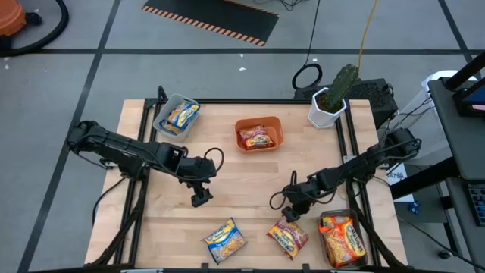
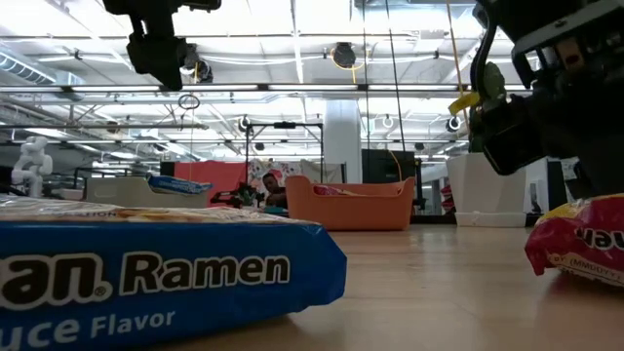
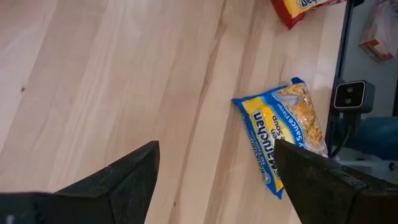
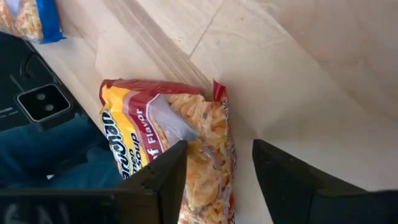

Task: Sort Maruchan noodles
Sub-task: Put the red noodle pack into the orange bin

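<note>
Right gripper (image 1: 292, 216) hovers directly over the red beef-flavor ramen packet (image 1: 288, 236) at six o'clock on the tabletop (image 1: 250, 182), fingers parted astride its top edge. Left gripper (image 1: 200, 199), fingers spread, waits farther off, above bare table.

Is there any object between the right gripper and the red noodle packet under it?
Nothing visible. The right gripper hangs directly over the red noodle packet, fingers straddling one end, with only bare table around. The left gripper waits open, mid-table.
</note>
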You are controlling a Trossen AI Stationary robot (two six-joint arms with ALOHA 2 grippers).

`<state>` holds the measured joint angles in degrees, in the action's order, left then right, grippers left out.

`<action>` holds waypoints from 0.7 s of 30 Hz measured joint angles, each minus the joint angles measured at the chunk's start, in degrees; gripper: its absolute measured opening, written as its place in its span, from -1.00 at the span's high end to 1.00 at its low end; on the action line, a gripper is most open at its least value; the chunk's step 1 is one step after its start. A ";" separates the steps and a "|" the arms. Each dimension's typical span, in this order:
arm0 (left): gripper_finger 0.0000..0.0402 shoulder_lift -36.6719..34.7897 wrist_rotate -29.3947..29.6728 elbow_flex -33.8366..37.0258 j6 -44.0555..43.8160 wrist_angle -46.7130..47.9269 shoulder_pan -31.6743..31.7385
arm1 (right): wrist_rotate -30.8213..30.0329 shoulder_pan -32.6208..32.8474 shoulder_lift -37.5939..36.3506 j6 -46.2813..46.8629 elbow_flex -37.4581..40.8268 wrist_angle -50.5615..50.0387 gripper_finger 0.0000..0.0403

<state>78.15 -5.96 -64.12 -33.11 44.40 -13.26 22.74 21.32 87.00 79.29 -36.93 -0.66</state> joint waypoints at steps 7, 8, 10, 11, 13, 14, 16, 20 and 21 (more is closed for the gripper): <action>-0.58 0.00 1.35 0.00 -1.53 -0.02 0.02 | 1.54 -1.13 0.02 -3.44 0.00 1.19 0.42; -0.58 0.00 1.53 0.00 -1.69 -0.06 0.02 | 1.91 -1.26 0.04 -3.67 0.02 1.78 0.46; -0.58 -0.02 1.97 0.00 -2.03 -0.12 0.07 | 2.69 -1.54 0.04 -3.91 0.02 2.58 0.56; -0.58 -0.02 2.27 0.00 -2.22 -0.14 0.07 | 2.82 -1.71 0.04 -3.89 0.02 2.84 0.60; -0.58 -0.02 3.45 0.00 -3.01 -0.53 0.07 | 2.87 -1.84 -0.09 -3.78 0.02 3.04 0.69; -0.58 -0.02 4.13 0.00 -3.34 -0.78 0.07 | 2.87 -1.86 -0.29 -3.77 0.04 3.23 0.73; -0.58 -0.02 5.46 0.00 -4.32 -1.19 0.07 | 2.95 -2.01 -0.39 -3.72 0.04 4.72 0.81; -0.58 -0.02 8.36 0.00 -6.61 -1.20 0.07 | 2.95 -2.32 -0.37 -3.66 0.07 8.32 0.94; -0.58 -0.02 9.16 0.00 -7.19 -1.20 0.07 | 2.96 -2.49 -0.37 -3.66 0.07 9.46 0.96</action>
<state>78.13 3.21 -64.12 -40.31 43.20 -13.19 25.70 18.83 86.63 75.64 -36.86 8.80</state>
